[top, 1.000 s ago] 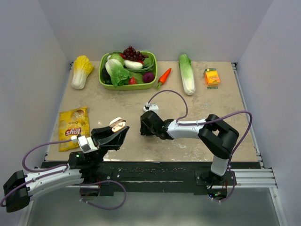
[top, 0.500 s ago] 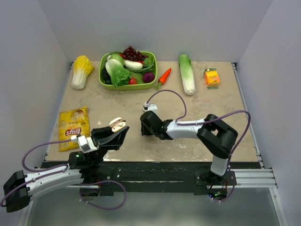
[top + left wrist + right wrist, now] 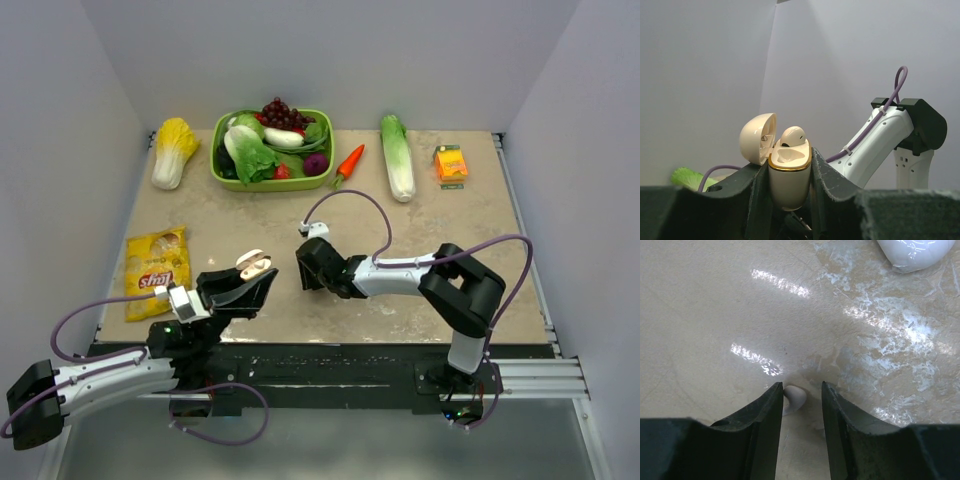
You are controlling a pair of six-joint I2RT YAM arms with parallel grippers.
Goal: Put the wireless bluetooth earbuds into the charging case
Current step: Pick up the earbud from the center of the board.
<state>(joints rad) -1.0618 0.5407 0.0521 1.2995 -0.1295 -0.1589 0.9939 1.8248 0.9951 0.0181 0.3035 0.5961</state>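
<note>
My left gripper (image 3: 250, 285) is shut on the charging case (image 3: 254, 266), a glossy white case with a gold rim, held upright above the table's near edge. In the left wrist view the case (image 3: 790, 177) sits between the fingers with its lid open to the left, and one white earbud (image 3: 792, 136) rests in its far socket; the near socket is empty. My right gripper (image 3: 305, 270) is low on the table. In the right wrist view it (image 3: 802, 385) is open around a second earbud (image 3: 795, 397) lying on the table, which touches the left finger (image 3: 767, 412).
A green basket (image 3: 322, 180) of vegetables stands at the back, with a yellow cabbage (image 3: 174, 150) left of it and a carrot (image 3: 348, 163), a long green cabbage (image 3: 398, 155) and an orange carton (image 3: 451, 164) to its right. A yellow chips bag (image 3: 156, 262) lies at the left.
My right gripper has edged slightly to the left, low over the table. My left gripper still holds the case and has barely shifted.
</note>
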